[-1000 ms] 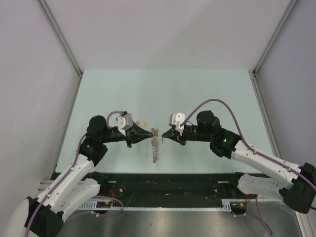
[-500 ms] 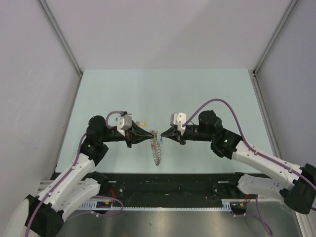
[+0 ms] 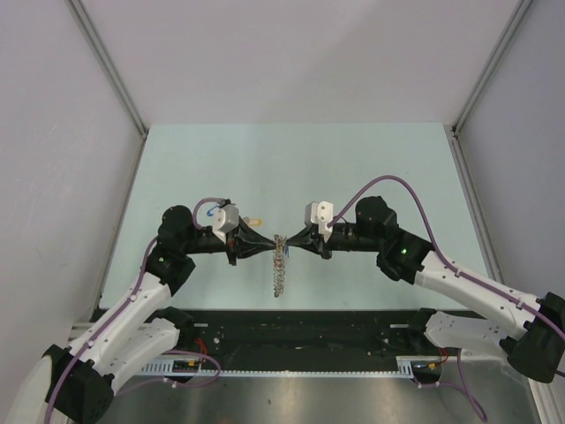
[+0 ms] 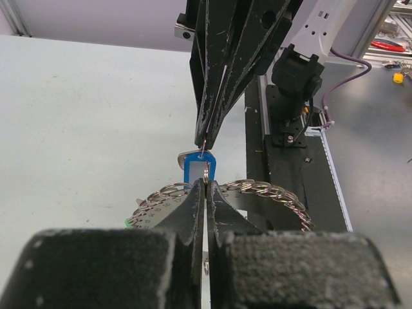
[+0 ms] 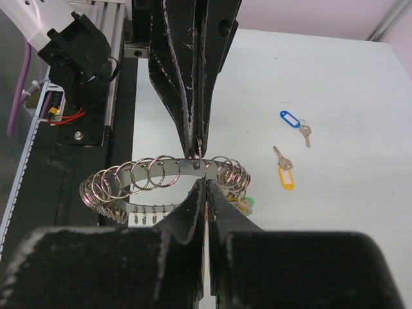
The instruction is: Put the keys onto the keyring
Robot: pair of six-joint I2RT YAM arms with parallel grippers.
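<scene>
The left gripper pinches the keyring aloft over the counter while the right gripper, fully closed on a blue-tagged key, holds it right at that ring, where slight misalignment could pop the key free and drop it.

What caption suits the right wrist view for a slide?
Right gripper and left gripper, both shut, meet at the keyring; a blue-tagged key and a yellow-tagged key lie on the table.

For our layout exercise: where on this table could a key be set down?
Free: the far strip of the table by the back wall. Crowded: the centre, where left gripper and right gripper meet at the keyring, with a yellow-tagged key just beyond.
</scene>
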